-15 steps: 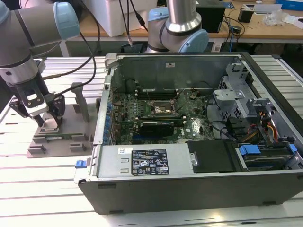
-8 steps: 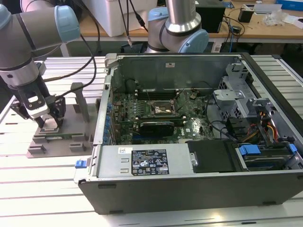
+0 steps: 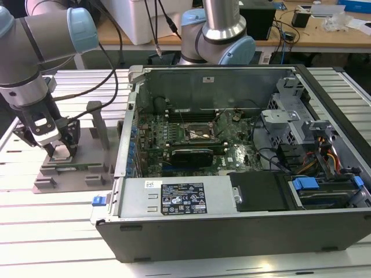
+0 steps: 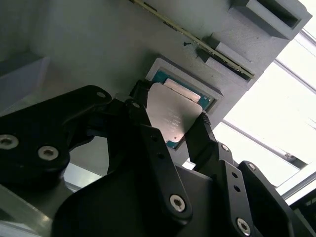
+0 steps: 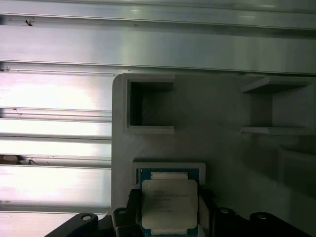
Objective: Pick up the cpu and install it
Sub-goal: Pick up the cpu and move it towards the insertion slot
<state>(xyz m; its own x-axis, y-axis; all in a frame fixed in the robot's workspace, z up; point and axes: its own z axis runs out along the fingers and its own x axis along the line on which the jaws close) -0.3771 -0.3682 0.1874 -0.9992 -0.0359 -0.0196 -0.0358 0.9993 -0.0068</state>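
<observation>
The cpu [image 5: 169, 200] lay lid-up in the square pocket near one corner of the grey fixture tray [image 3: 43, 184]. The gripper [image 3: 59, 152] was down over it, its black fingers [image 4: 200, 133] drawn in narrow against two opposite edges of the chip. The tray rested on a ribbed aluminium table [image 3: 52, 231]. On the exterior view's right stood an open computer case [image 3: 232, 231] with its motherboard [image 3: 174, 133] exposed. A wooden desk [image 3: 324, 37] strewn with cables ran along the back.
</observation>
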